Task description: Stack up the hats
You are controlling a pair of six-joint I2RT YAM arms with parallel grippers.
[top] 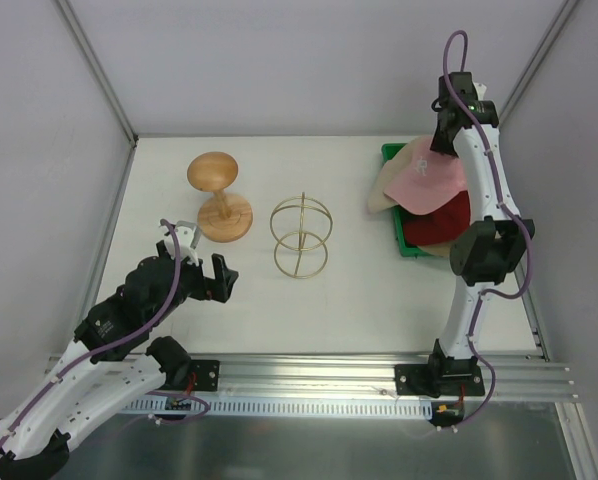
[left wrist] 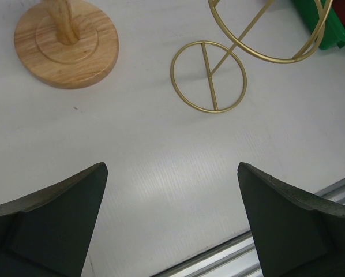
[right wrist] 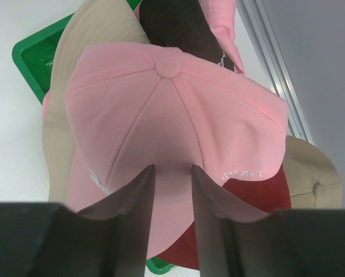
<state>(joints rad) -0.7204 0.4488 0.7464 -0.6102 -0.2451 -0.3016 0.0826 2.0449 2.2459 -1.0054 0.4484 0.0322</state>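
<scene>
White table [top: 359, 300]: one, carrying a tray and two stands.
Green tray [top: 390, 152]: one, at the far right, with every hat heaped in it.
Hats: five, counted in the right wrist view. The pink hat [right wrist: 172, 127] lay on top, with the black hat [right wrist: 178, 29], red cap [right wrist: 259, 199], cream bucket hat [right wrist: 57, 150] and tan cap [right wrist: 311, 173] under or around it. The top view showed only pink, red and a pale edge.
Stands: two, mid-table, a wooden stand [top: 217, 200] and a gold wire stand [top: 300, 237]. The left wrist view showed mostly their bases.
Left gripper [left wrist: 171, 173]: jaws wide apart over bare table, near the wooden stand.
Right gripper [right wrist: 171, 173]: fingers nearly together on the pink crown. Whether they pinched fabric could not be told.
</scene>
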